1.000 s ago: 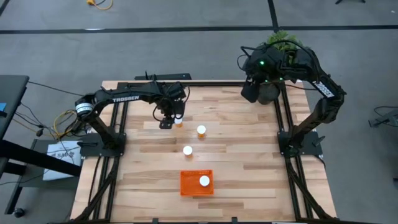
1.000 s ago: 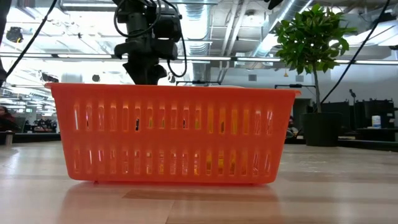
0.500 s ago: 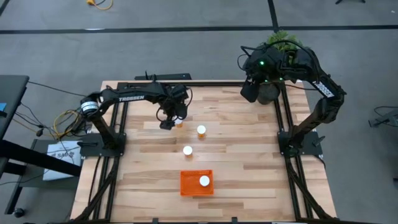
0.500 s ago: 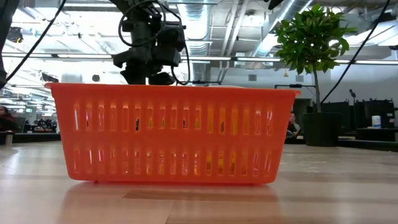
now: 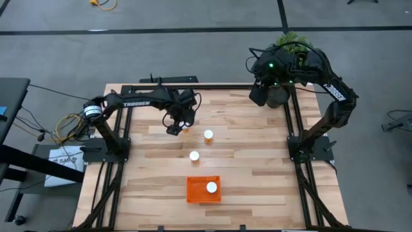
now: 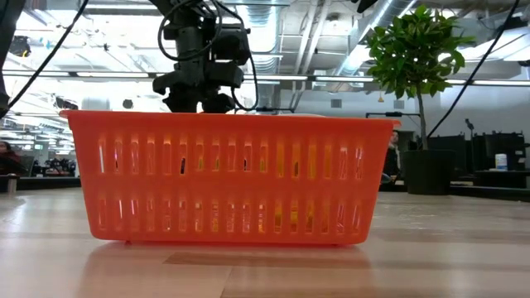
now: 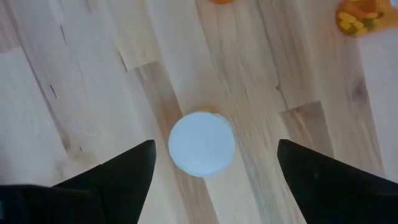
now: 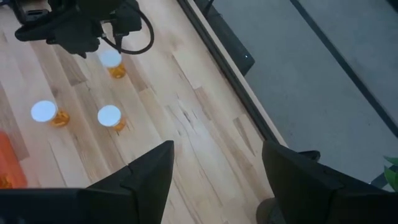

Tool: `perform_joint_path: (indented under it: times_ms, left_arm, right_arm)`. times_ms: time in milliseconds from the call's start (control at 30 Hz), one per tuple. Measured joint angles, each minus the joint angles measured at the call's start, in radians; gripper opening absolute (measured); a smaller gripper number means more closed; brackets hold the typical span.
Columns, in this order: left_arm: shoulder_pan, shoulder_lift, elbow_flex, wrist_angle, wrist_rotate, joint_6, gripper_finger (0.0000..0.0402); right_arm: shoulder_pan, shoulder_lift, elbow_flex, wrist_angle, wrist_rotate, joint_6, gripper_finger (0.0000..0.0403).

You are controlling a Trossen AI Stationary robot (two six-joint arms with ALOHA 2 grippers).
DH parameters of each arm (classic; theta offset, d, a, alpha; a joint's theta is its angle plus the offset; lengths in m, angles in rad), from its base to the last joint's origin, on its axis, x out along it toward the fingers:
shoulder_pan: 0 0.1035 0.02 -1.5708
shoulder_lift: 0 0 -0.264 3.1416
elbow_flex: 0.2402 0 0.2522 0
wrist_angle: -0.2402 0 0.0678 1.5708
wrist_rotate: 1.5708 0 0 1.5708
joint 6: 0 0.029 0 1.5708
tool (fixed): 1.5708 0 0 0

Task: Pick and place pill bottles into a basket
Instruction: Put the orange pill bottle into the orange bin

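Note:
My left gripper (image 5: pixel 177 124) is open and points down over a pill bottle (image 7: pixel 202 144) that stands upright on the far left part of the table. One finger is on each side of its white cap, apart from it. Two more bottles stand upright on the table (image 5: pixel 208 135) (image 5: pixel 194 155). Another bottle (image 5: pixel 211 187) stands in the orange basket (image 5: pixel 201 190) near the table's front edge. My right gripper (image 8: pixel 214 168) is open and empty, high over the far right corner.
A black plant pot (image 5: pixel 278 96) with a green plant (image 6: pixel 418 74) stands at the far right corner, under my right arm. The basket (image 6: pixel 228 178) fills the low view, with my left gripper (image 6: pixel 199 91) behind it. Bare wood lies on the table's right half.
My left gripper has gone a little toward the table's right edge and turned about its wrist, coming over the far-left bottle. The bottles and the basket have stayed where they were.

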Motion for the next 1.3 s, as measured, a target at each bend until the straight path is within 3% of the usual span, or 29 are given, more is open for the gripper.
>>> perform_joint_path:
  times_ms: [1300]
  left_arm:
    - [-0.002, 0.001, -0.089, 0.126, -0.029, 0.016, 0.0328]
  right_arm:
    - [0.000, 0.000, 0.000, 0.000, 0.000, 0.001, 0.0240]
